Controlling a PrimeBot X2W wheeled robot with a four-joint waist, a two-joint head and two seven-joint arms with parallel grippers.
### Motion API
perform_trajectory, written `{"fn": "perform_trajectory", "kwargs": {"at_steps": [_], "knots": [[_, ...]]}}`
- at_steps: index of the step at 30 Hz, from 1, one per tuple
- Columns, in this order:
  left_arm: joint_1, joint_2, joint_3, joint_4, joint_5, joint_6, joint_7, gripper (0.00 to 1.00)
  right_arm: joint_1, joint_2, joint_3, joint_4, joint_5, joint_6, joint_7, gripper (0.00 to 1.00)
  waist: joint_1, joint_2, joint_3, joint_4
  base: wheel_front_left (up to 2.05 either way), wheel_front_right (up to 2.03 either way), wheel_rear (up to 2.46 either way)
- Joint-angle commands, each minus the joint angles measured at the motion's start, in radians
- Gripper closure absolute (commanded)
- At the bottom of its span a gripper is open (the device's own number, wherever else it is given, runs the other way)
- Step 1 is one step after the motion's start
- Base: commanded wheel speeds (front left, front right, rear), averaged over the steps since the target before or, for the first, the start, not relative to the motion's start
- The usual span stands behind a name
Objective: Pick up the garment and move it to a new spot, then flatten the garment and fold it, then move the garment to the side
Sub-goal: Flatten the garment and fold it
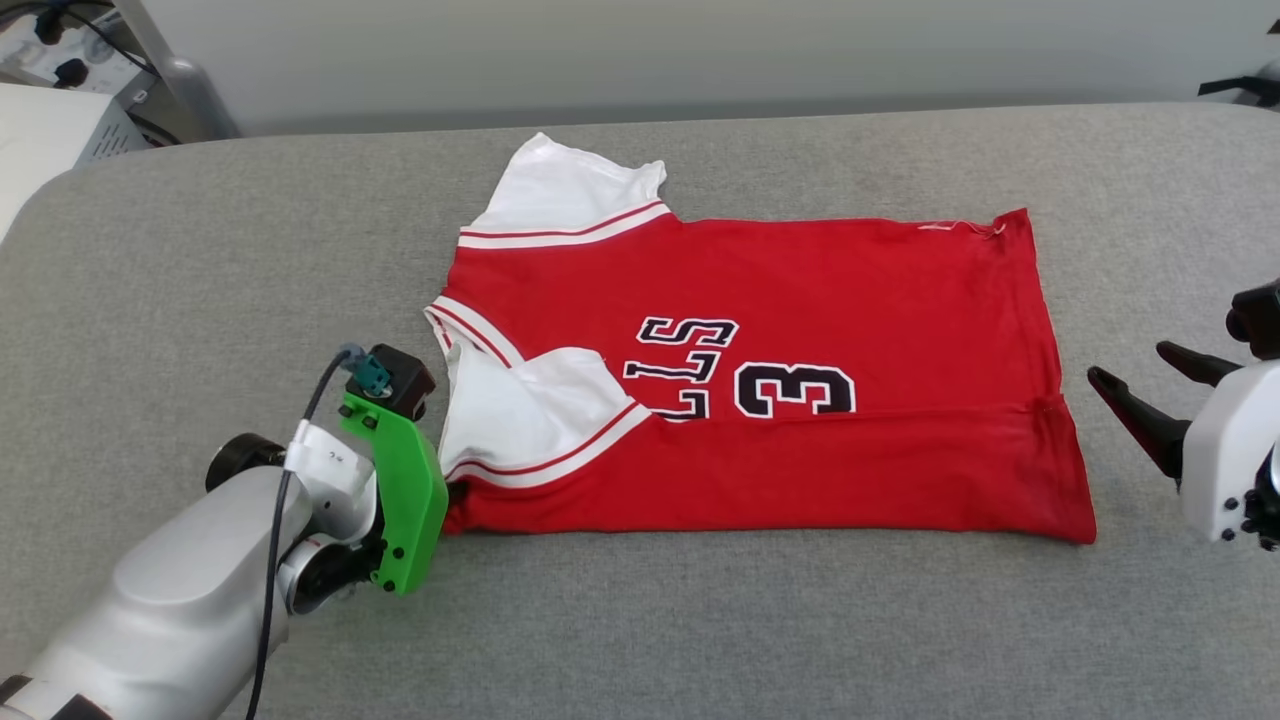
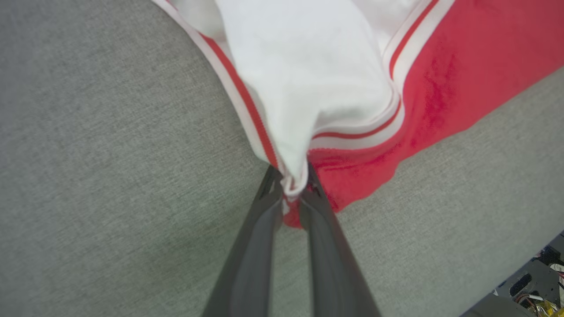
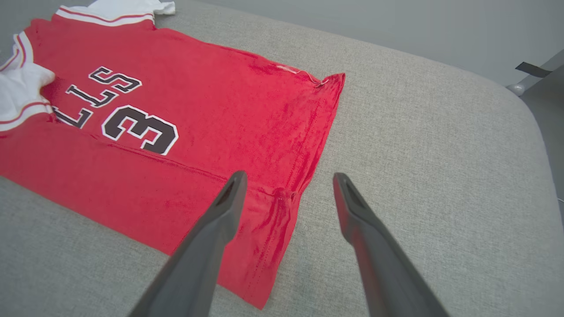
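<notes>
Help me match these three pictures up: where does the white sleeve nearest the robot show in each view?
Head view: the sleeve lies left of centre, folded over onto the red shirt.
Left wrist view: upper middle, its tip pinched in the left gripper.
Right wrist view: far left edge, beside the lettering.
Shared landmark: the sleeve's red-and-white striped trim.

The garment point(image 1: 800, 300), a red jersey with white sleeves and red-white striped trim, lies flat and sideways on the grey desk point(image 1: 700, 620), collar end left, hem right. Its near long edge is folded up over the body. The near sleeve lies across the red, covering part of the black lettering; "LLS" and a 3 show. The left pincer point(image 2: 291, 187) grips its near-left corner
</notes>
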Motion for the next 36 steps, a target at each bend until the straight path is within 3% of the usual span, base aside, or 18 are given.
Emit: {"fn": "perform_trajectory", "kwargs": {"at_steps": [1, 7, 12, 20, 29, 30, 36], "knots": [[0.007, 0.017, 0.002, -0.013, -0.003, -0.003, -0.014, 1.00, -0.021, -0.019, 0.011, -0.013, 0.017, -0.001, 0.048, 0.00, 0.0000, 0.0000, -0.006, 0.010, 0.00, 0.00, 0.00], [0.015, 0.044, -0.007, -0.077, 0.022, 0.000, -0.047, 1.00, -0.041, -0.088, 0.055, -0.025, 0.090, -0.001, 0.258, 0.00, 0.0000, 0.0000, 0.000, 0.029, 0.00, 0.00, 0.00], [0.010, 0.045, -0.015, -0.111, 0.042, 0.009, -0.055, 1.00, -0.027, -0.076, 0.078, 0.031, 0.109, -0.001, 0.334, 0.00, 0.0000, 0.0000, 0.025, 0.048, 0.00, 0.00, 0.00], [-0.017, 0.034, -0.019, -0.141, 0.069, 0.020, -0.067, 1.00, -0.022, 0.029, 0.111, 0.198, 0.105, -0.001, 0.280, 0.00, 0.0000, 0.0000, 0.076, 0.071, 0.00, 0.00, 0.00], [-0.005, 0.025, -0.025, -0.121, 0.070, 0.019, -0.090, 1.00, -0.005, 0.073, 0.231, 0.299, 0.122, -0.001, 0.228, 0.00, 0.0000, 0.0000, 0.079, 0.065, 0.00, 0.00, 0.00], [0.000, 0.025, -0.024, -0.118, 0.067, 0.019, -0.094, 1.00, -0.009, 0.072, 0.239, 0.301, 0.125, -0.001, 0.209, 1.00, 0.0000, 0.0000, 0.074, 0.063, 0.00, 0.00, 0.00], [0.025, 0.035, -0.017, -0.107, 0.047, 0.016, -0.118, 1.00, -0.038, 0.045, 0.240, 0.288, 0.149, -0.001, 0.114, 1.00, 0.0000, 0.0000, 0.029, 0.048, 0.00, 0.00, 0.00]]}}
